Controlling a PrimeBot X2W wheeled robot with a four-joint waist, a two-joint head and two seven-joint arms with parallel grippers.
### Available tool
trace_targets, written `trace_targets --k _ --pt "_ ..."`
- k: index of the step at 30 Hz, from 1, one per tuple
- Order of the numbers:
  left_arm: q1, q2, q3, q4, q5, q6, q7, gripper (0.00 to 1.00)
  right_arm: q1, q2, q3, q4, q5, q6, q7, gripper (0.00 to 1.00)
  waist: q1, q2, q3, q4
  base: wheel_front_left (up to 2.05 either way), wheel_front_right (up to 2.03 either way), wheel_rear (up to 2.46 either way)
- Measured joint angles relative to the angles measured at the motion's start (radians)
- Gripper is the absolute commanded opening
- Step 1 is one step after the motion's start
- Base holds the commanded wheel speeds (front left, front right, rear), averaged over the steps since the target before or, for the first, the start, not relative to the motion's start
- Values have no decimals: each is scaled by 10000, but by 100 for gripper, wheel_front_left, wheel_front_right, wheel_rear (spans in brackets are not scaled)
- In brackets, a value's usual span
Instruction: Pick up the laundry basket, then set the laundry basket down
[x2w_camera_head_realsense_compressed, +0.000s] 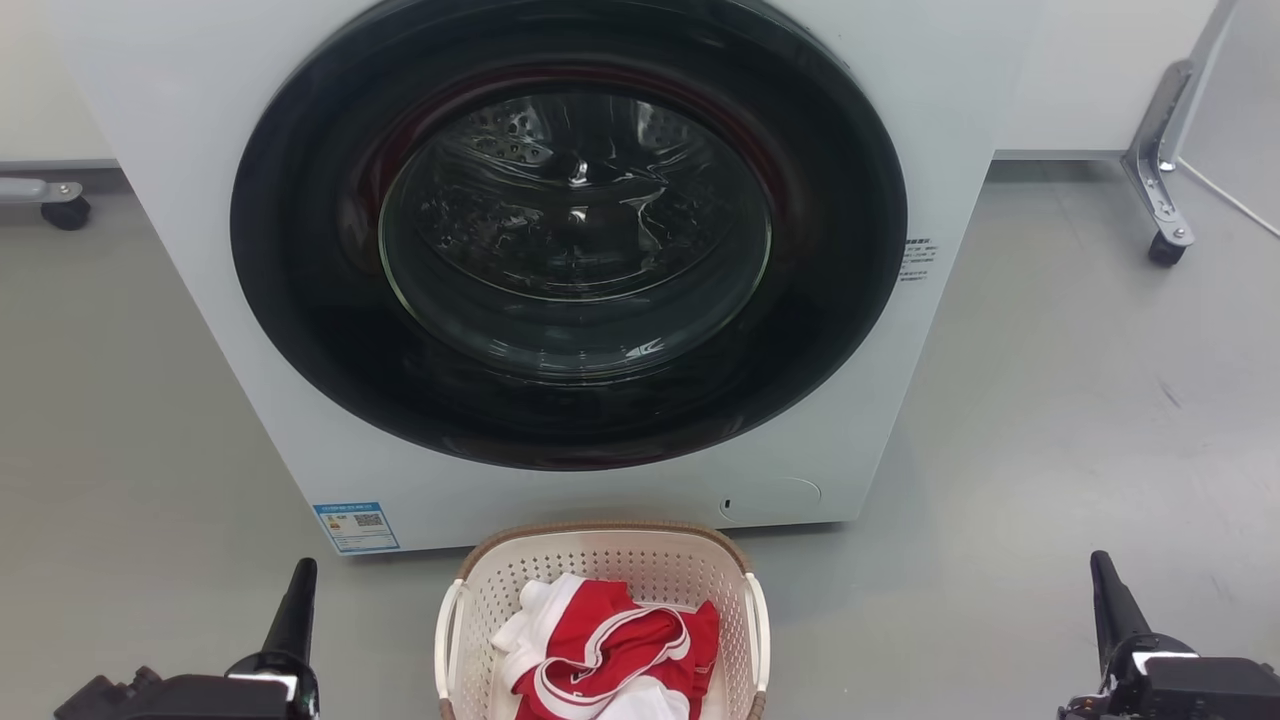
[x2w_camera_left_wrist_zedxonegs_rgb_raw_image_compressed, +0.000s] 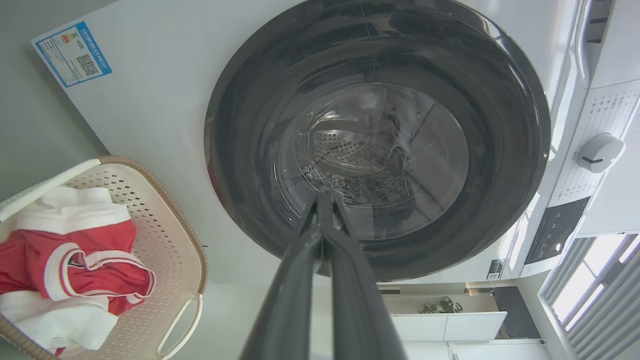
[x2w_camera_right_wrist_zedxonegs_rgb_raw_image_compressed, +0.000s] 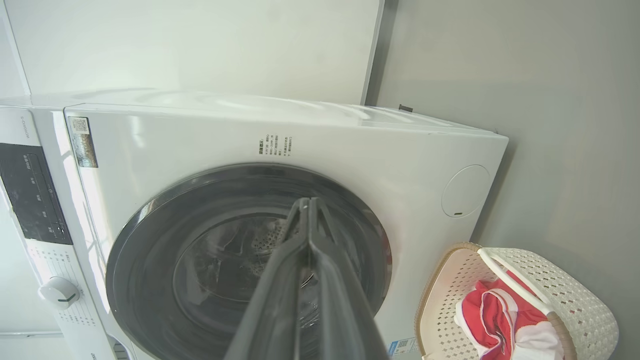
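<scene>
Laundry basket (x2w_camera_head_realsense_compressed: 600, 565) sits upright on the floor (x2w_camera_head_realsense_compressed: 1050, 400), just in front of the washing machine (x2w_camera_head_realsense_compressed: 200, 250), with red-and-white clothes (x2w_camera_head_realsense_compressed: 610, 650) inside. Left end effector (x2w_camera_left_wrist_zedxonegs_rgb_raw_image_compressed: 324, 200) and right end effector (x2w_camera_right_wrist_zedxonegs_rgb_raw_image_compressed: 306, 202) are both pinched narrow and empty, either side of the basket and well apart from it. This fits a basket waiting for a lift or one already set down; can't tell which. For any carry, my call: one white side handle (x2w_camera_head_realsense_compressed: 760, 625) per arm, symmetric, kept level, clear of the machine front.

Closed fingers (x2w_camera_left_wrist_zedxonegs_rgb_raw_image_compressed: 295, 290) before washer door (x2w_camera_left_wrist_zedxonegs_rgb_raw_image_compressed: 377, 140), laundry basket (x2w_camera_left_wrist_zedxonegs_rgb_raw_image_compressed: 165, 235) lower-left.
</scene>
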Motion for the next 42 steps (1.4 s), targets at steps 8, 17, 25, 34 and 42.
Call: trace_targets --k 8,17,25,34,42 --pt "-152 -82 297 50 -1081 -178 267 0 -85 13 -366 31 1045 217 272 0 0 0 25 -47 0 0 0" --pt "-261 -115 357 67 -1400 -255 349 0 -214 19 -462 46 1273 263 355 0 0 0 30 -56 0 0 0" --pt "-261 -115 357 69 -1400 -255 349 0 -215 21 -462 46 1273 263 353 0 0 0 30 -56 0 0 0" --pt "-261 -115 357 71 -1402 -255 349 0 -215 21 -462 46 1283 263 353 0 0 0 30 -55 0 0 0" --pt "-261 -115 357 71 -1402 -255 349 0 -215 21 -462 46 1283 265 353 0 0 0 30 -55 0 0 0"
